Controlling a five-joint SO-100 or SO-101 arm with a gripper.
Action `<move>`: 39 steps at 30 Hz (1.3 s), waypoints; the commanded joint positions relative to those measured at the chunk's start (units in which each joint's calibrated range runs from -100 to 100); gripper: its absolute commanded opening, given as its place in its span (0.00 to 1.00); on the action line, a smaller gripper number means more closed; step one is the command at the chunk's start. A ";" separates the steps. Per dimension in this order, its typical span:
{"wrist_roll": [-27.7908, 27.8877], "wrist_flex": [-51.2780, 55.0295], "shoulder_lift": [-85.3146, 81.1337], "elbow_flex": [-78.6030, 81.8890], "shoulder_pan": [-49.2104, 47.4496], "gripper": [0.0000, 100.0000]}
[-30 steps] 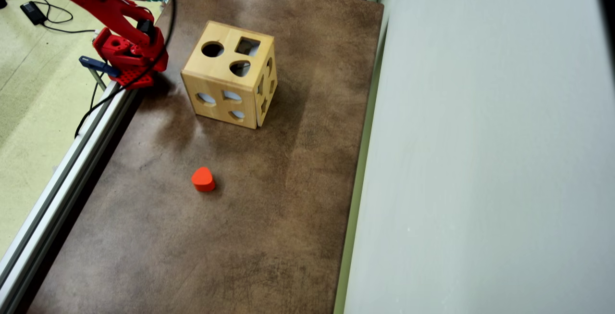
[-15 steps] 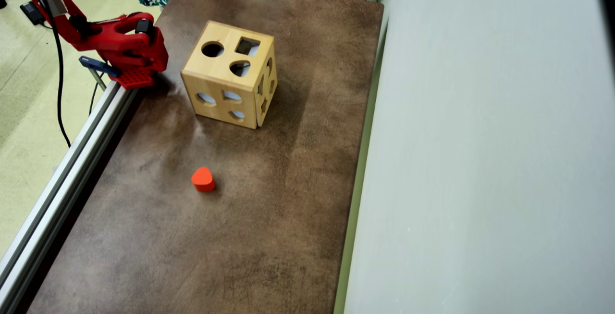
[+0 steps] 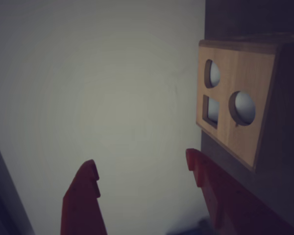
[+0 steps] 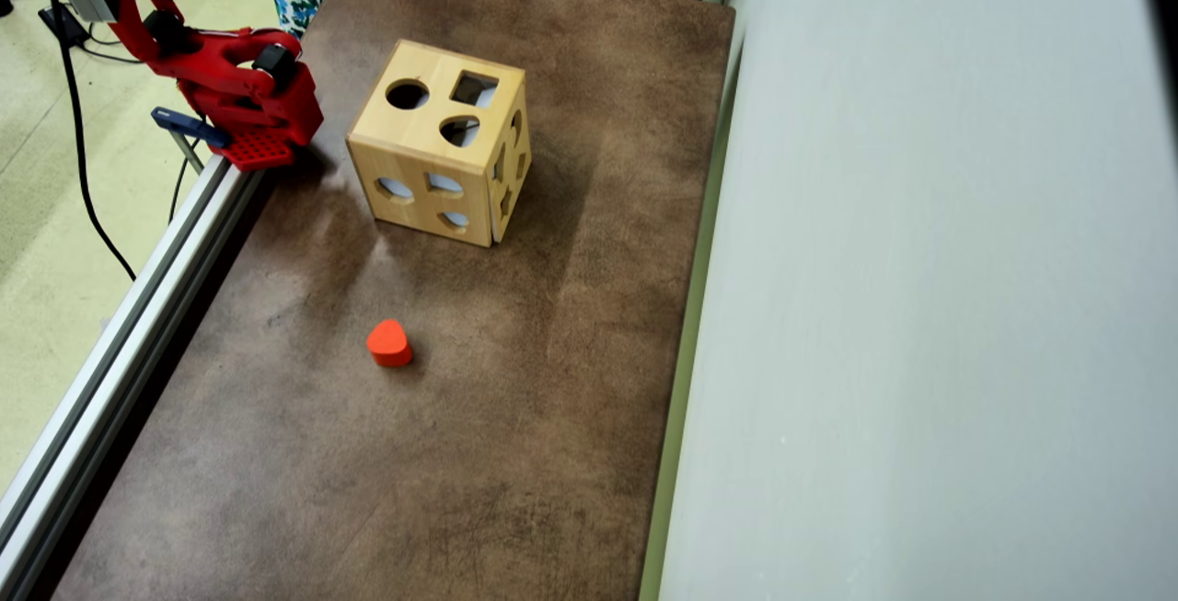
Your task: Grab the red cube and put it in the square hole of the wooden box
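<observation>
No red cube shows in either view. The wooden box point(image 4: 442, 155) stands near the far end of the brown tabletop point(image 4: 515, 417), toward its left edge in the overhead view, its top face carrying the square hole point(image 4: 474, 88) beside a round hole point(image 4: 407, 94) and a heart-shaped hole point(image 4: 459, 131). An orange-red heart block point(image 4: 388, 343) lies alone nearer the middle, well apart from the box, with bare surface all around it. The pincer point(image 3: 142, 169) is spread with nothing between its fingers, raised off the tabletop's far left corner. A metal rail point(image 4: 120, 343) lines the left edge; a pale wall point(image 4: 920, 306) bounds the right.
</observation>
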 commanded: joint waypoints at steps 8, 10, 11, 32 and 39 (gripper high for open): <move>1.76 0.49 0.18 1.93 0.38 0.00; 1.76 0.49 0.18 1.93 0.38 0.02; 1.76 0.49 0.18 1.93 0.38 0.02; 1.66 0.57 0.09 1.93 0.23 0.02; 1.66 0.25 0.09 2.11 0.23 0.02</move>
